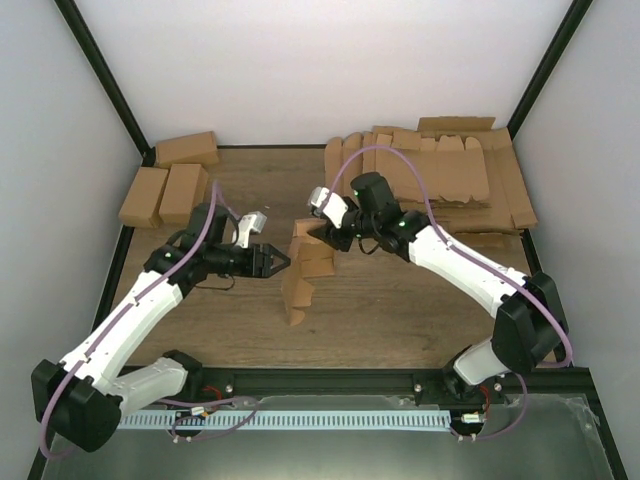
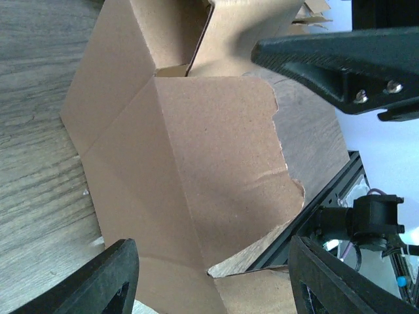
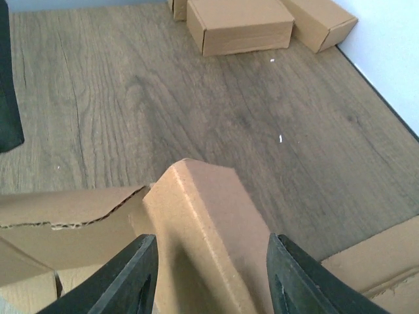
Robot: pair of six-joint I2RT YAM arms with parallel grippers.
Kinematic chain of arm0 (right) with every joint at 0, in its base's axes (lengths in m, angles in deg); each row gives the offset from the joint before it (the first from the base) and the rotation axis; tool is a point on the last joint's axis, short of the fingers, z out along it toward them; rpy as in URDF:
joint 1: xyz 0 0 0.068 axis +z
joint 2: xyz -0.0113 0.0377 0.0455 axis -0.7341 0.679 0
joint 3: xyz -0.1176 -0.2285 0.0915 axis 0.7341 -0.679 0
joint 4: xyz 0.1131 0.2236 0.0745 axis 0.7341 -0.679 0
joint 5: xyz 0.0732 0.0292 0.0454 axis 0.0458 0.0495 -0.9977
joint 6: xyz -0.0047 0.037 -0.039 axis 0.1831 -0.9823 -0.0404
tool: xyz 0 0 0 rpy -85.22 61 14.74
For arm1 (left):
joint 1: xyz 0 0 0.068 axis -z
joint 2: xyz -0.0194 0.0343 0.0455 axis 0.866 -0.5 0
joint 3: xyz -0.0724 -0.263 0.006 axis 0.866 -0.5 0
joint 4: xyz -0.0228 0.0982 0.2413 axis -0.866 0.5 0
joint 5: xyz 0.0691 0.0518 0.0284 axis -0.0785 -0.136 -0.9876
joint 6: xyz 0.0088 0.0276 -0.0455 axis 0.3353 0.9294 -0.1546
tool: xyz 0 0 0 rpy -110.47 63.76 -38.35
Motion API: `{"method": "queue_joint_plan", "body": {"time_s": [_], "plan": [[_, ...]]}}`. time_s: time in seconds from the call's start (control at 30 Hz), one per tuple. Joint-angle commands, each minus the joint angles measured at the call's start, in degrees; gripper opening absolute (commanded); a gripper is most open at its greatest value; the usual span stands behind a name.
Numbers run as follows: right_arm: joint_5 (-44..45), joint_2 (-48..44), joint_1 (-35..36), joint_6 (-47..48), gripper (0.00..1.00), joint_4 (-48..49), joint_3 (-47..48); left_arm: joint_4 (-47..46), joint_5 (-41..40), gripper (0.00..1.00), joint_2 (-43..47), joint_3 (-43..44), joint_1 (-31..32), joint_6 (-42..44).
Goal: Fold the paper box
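The paper box (image 1: 303, 268) stands partly folded in the middle of the table, brown panels and flaps raised. My left gripper (image 1: 283, 262) is at its left side, open. In the left wrist view (image 2: 211, 243) a creased box panel (image 2: 196, 157) lies between the wide-apart fingers (image 2: 105, 281). My right gripper (image 1: 318, 237) is at the box's top right. In the right wrist view (image 3: 211, 239) its open fingers (image 3: 131, 281) straddle a bent flap (image 3: 203, 216) that fills the gap between them; I cannot tell whether they touch it. The right gripper also shows in the left wrist view (image 2: 340, 62).
Three folded cartons (image 1: 165, 190) lie at the back left, and also show in the right wrist view (image 3: 239, 26). A stack of flat cardboard blanks (image 1: 440, 175) lies at the back right. A black frame rail (image 1: 330, 380) runs along the near table edge. White walls enclose the table.
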Motion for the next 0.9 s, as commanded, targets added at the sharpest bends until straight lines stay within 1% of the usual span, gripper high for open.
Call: {"method": "queue_joint_plan", "body": {"time_s": [0.0, 0.2, 0.3, 0.4, 0.5, 0.57, 0.7, 0.77, 0.87], "plan": [[3.75, -1.41, 2.17, 2.91, 0.47, -0.61, -1.39, -0.33, 0.56, 0.65, 1.63, -1.5, 0.26, 0.27], [13.64, -2.1, 5.01, 5.22, 0.49, 2.66, -4.49, -1.08, -0.73, 0.66, 3.87, -2.72, 0.3, -1.06], [17.79, -3.28, 6.82, 9.81, 0.51, 6.28, -7.5, -1.65, -1.58, 0.66, 4.86, -3.2, 0.23, -1.71], [20.82, -4.39, 8.22, 14.17, 0.52, 10.61, -10.17, -3.25, -2.24, 0.66, 4.85, -4.44, 0.13, -3.15], [21.86, -5.02, 8.43, 16.76, 0.5, 13.47, -10.88, -7.57, -0.46, 0.63, 4.83, -7.34, -0.82, -7.39], [23.77, -5.54, 8.52, 19.31, 0.49, 17.53, -12.49, -11.09, 1.6, 0.62, 4.81, -8.82, -1.42, -9.78], [24.35, -7.28, 8.67, 25.28, 0.49, 24.14, -15.71, -14.13, 1.81, 0.63, 4.44, -8.66, -3.0, -11.15], [24.26, -7.52, 8.63, 28.02, 0.49, 25.45, -16.28, -15.62, 3.51, 0.62, 3.3, -8.3, -4.61, -11.41], [25.19, -6.62, 8.63, 30.89, 0.49, 26.29, -16.11, -19.28, 6.98, 0.55, 0.96, -8.0, -7.77, -12.5]]}}
